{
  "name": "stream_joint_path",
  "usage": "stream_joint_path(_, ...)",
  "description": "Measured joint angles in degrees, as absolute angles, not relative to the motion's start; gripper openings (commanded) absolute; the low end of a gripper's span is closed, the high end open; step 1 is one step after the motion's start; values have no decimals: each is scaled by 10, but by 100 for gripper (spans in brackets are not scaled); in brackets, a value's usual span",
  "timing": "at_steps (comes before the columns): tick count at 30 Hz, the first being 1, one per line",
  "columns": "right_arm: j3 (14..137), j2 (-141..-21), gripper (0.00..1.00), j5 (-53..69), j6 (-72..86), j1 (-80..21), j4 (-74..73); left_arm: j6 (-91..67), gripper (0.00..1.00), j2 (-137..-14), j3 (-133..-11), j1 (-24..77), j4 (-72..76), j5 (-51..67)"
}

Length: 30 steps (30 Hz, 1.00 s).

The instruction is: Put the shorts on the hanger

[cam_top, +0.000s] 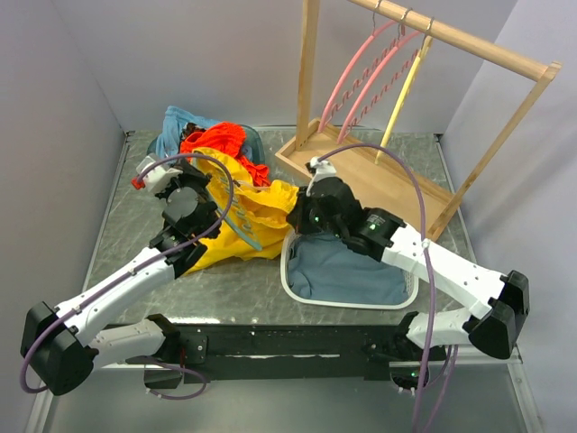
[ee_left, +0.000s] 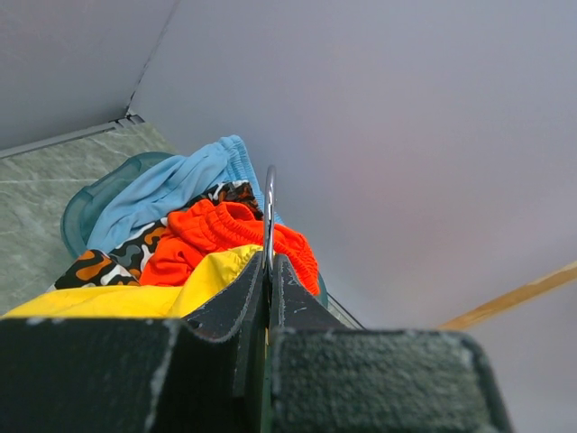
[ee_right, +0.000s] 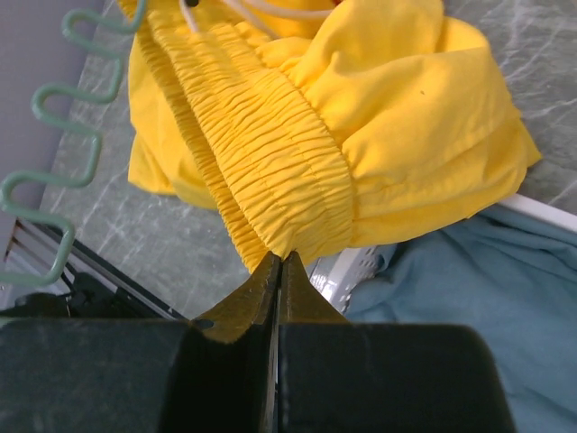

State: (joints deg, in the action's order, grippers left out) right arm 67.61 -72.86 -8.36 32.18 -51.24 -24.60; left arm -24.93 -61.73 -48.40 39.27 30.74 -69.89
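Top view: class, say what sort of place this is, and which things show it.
Probably a robot lab's laundry test bench: plain walls box in the table, with a wooden rack of hangers and heaped clothes.

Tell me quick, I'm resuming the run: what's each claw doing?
Left claw: closed on the metal hook of the teal-green plastic hanger.
Right claw: closed on the bright yellow fabric shorts.

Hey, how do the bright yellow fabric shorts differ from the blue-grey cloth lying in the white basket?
The bright yellow fabric shorts are held up above the table; the blue-grey cloth lies spread flat inside the white basket. The right gripper is shut on the shorts' gathered elastic waistband; no gripper holds the cloth. The shorts are vivid, the cloth dull. Both are soft fabric.
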Motion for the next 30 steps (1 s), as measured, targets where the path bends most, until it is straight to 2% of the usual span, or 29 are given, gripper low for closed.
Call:
stream_joint_path(7,671,-730,0,-50,332,-469,-241,-254,1,-588,-469,394,301,-699)
stream_joint_path(16,664,-737,0,-18,336,-461,-232,-251,1,-580,-468,394,297,-708)
stream_joint_path(30,666,-671,0,20,371,-512,-232,-141,1,-658,-473,398,453,-719)
